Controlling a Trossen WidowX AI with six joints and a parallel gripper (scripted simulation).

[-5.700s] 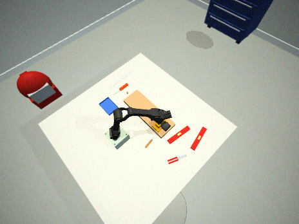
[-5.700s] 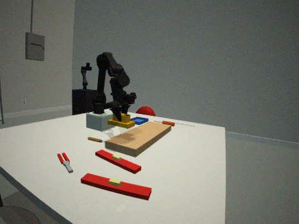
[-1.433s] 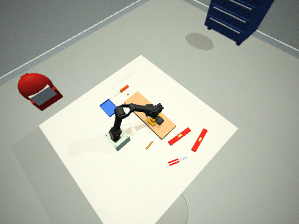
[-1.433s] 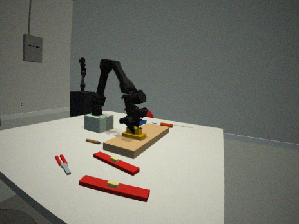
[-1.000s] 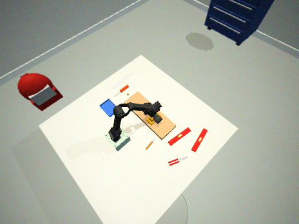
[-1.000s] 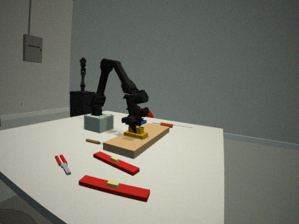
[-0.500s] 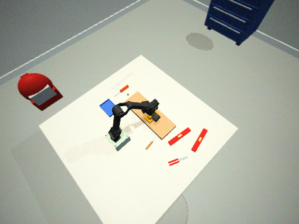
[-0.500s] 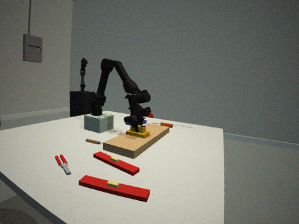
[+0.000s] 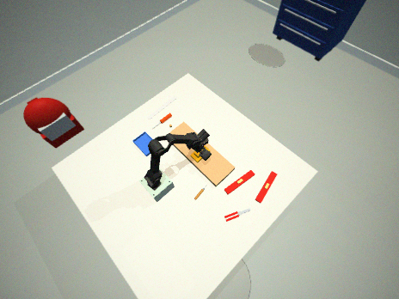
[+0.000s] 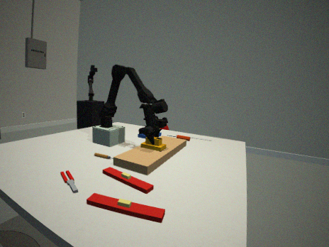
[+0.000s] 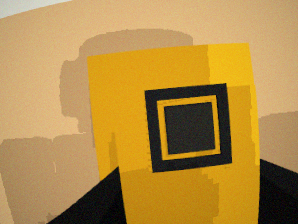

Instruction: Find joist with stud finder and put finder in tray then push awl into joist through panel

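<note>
My gripper (image 9: 202,152) (image 10: 152,139) (image 11: 182,168) is shut on the yellow stud finder (image 9: 196,157) (image 10: 158,147) (image 11: 122,75). The stud finder is upright on, or just above, the tan floor panel (image 9: 221,170) (image 10: 132,160) (image 11: 37,45), near the middle of its length. Its square indicator window (image 11: 190,128) is dark in the wrist view. The awl (image 9: 199,193) (image 10: 101,155), with a wooden handle, lies on the table beside the panel. The blue tray (image 9: 143,143) (image 10: 142,135) stands between the arm's base and the panel's far end, and shows no tool in it. The joist is hidden.
Two red levels (image 9: 246,177) (image 9: 270,179) (image 10: 115,174) (image 10: 145,211) lie off the panel's near end. Red-handled pliers (image 9: 232,216) (image 10: 71,184) lie beyond the awl. An orange-handled screwdriver (image 9: 166,118) (image 10: 183,138) and a thin pale rod (image 9: 162,108) lie beyond the panel's far end.
</note>
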